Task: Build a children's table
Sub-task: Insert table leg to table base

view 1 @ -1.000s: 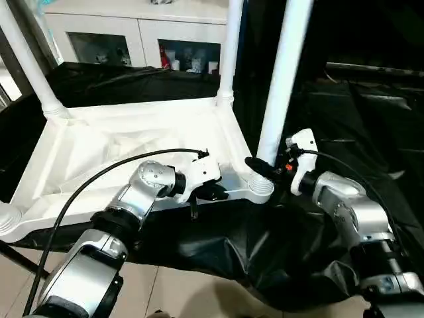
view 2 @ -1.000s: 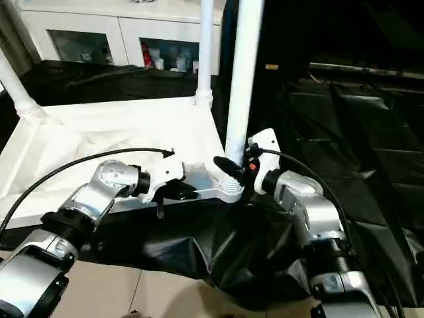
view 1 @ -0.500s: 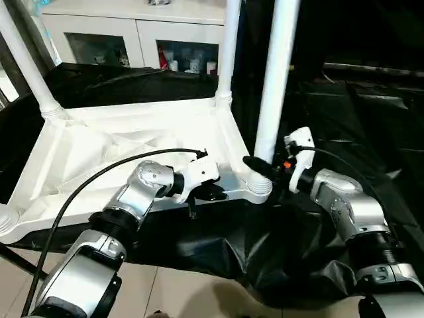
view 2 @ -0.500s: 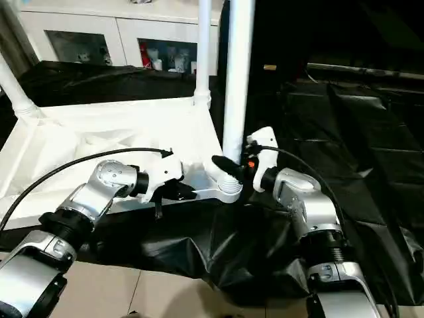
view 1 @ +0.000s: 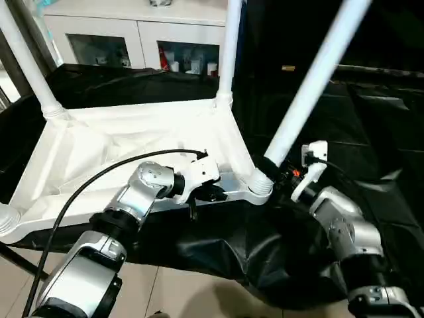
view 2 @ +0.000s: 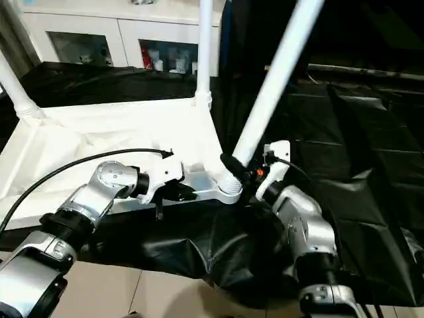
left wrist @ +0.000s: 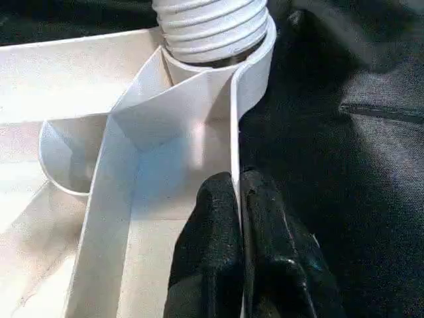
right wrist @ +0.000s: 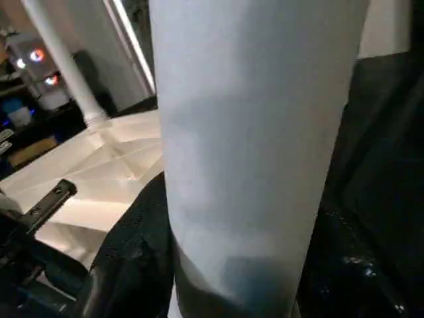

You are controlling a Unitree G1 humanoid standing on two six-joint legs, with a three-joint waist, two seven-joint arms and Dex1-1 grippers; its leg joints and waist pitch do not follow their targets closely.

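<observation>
Leg (view 1: 311, 86) aslant in right gripper (view 1: 270, 165)

Robot lab or test room, black-draped work surface (view 1: 371, 112); white glass-door cabinet (view 1: 139, 40), tiled floor (view 1: 165, 291)

The left arm reaches forward and inward, its forearm slanting up to the left gripper (view 1: 211, 193), whose two black fingers (left wrist: 218, 258) are pinched together on a thin white wall. The right arm stretches forward, wrist bent inward; the right gripper (view 1: 270, 167) clasps a white tube's base.
</observation>
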